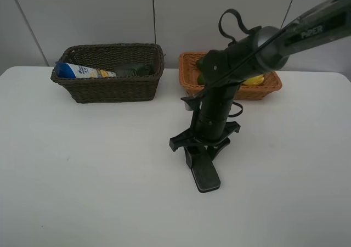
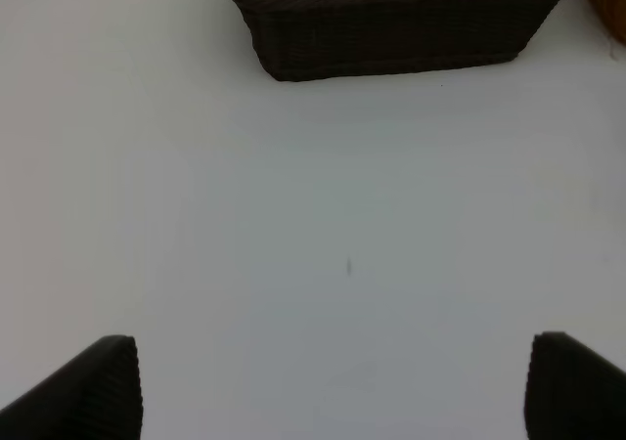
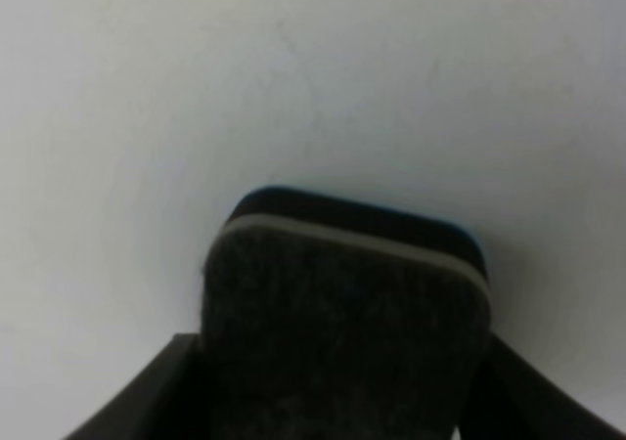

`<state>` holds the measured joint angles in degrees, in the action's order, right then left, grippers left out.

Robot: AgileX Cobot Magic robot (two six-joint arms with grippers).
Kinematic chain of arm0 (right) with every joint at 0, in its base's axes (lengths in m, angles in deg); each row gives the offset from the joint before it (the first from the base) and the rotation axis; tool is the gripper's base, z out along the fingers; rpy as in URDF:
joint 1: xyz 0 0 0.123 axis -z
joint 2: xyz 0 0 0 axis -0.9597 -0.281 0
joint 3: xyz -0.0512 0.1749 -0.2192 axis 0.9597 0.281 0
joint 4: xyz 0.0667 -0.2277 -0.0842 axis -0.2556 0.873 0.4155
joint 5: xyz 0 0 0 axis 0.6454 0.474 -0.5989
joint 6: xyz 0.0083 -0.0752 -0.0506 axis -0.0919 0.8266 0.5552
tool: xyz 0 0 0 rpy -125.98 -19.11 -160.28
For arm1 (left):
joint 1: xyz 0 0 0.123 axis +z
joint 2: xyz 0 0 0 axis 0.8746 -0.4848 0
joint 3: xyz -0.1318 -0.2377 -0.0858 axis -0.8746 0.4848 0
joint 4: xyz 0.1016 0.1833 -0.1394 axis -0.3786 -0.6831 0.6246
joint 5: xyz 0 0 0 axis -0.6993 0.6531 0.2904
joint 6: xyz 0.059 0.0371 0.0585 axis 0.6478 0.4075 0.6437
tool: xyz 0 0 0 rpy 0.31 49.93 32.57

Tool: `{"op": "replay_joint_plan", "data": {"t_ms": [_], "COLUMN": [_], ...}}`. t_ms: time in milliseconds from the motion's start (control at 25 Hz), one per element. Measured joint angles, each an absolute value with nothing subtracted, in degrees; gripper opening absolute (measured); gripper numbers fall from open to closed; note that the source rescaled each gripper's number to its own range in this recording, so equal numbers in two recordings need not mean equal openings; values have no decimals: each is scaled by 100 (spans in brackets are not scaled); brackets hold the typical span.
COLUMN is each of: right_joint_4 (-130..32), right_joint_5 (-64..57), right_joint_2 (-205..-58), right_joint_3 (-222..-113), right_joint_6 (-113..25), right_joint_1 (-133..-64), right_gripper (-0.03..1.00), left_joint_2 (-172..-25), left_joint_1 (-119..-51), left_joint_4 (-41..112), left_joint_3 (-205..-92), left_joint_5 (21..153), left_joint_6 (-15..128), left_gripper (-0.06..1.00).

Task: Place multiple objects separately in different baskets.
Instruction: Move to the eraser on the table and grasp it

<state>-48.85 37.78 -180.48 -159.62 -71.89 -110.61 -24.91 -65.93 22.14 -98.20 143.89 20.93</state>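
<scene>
The black flat eraser [image 1: 205, 174] is at the middle of the white table, felt face up; in the right wrist view [image 3: 342, 332] it fills the space between the two fingers. My right gripper [image 1: 202, 151] points down and grips its sides. My left gripper [image 2: 333, 391] is open and empty above bare table. The dark brown basket [image 1: 109, 88] holds the white blue-capped bottle [image 1: 82, 71] and the dark-green pump bottle [image 1: 131, 68]. The light orange basket [image 1: 189, 79] holds the yellow lemon [image 1: 254, 80] and green fruit [image 1: 201, 78], partly hidden by the arm.
Both baskets stand side by side at the table's far edge against a white wall. The dark basket [image 2: 391, 29] also shows ahead of the left gripper, with a corner of the orange basket [image 2: 611, 10] beside it. The right arm [image 1: 258, 49] crosses over the orange basket.
</scene>
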Motion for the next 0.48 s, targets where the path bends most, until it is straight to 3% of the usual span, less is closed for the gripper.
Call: {"op": "replay_joint_plan", "data": {"t_ms": [480], "right_joint_4": [-4614], "right_joint_5": [3348], "right_joint_2": [-17425], "right_joint_3": [-15893], "right_joint_6": [-7130], "right_joint_1": [-11047], "right_gripper": [26], "left_joint_2": [-2491], "left_joint_1": [-6593], "left_joint_4": [2214], "left_joint_3": [-9820], "left_joint_5": [14389], "left_joint_6": [2093], "left_gripper": [100]}}
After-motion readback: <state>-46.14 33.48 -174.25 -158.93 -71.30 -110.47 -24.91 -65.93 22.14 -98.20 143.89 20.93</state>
